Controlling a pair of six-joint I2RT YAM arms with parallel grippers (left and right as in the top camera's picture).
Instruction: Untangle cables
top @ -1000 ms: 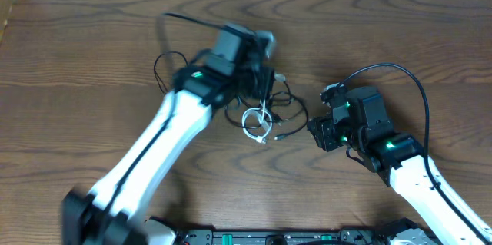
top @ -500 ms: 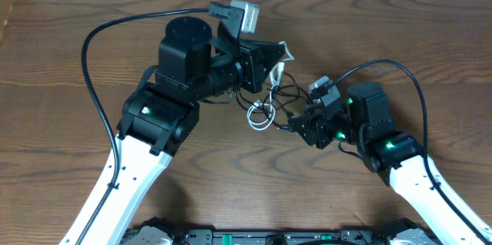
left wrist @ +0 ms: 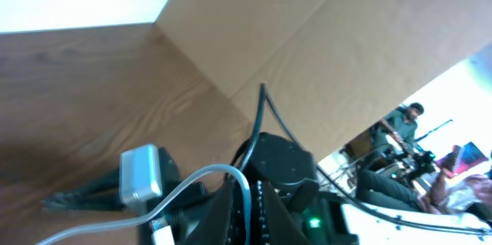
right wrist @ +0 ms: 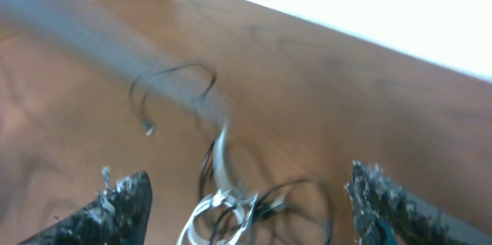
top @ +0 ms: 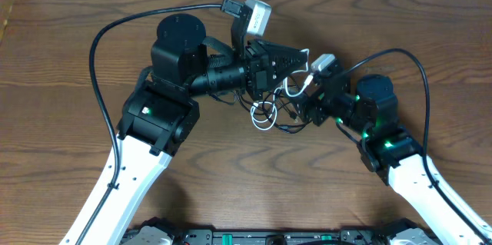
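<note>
Fingers (left wrist: 220,219) of the left gripper (top: 298,59) clench a raised strand of the white cable (top: 264,117), whose coil lies tangled with the black cable (top: 287,127) mid-table (top: 69,45), while the right gripper (right wrist: 247,193) hangs spread wide, empty, just above that tangle.

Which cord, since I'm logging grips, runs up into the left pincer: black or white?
The white cord: it arcs up from the tangle into the shut left pincer, while the black cord lies looped below.
</note>
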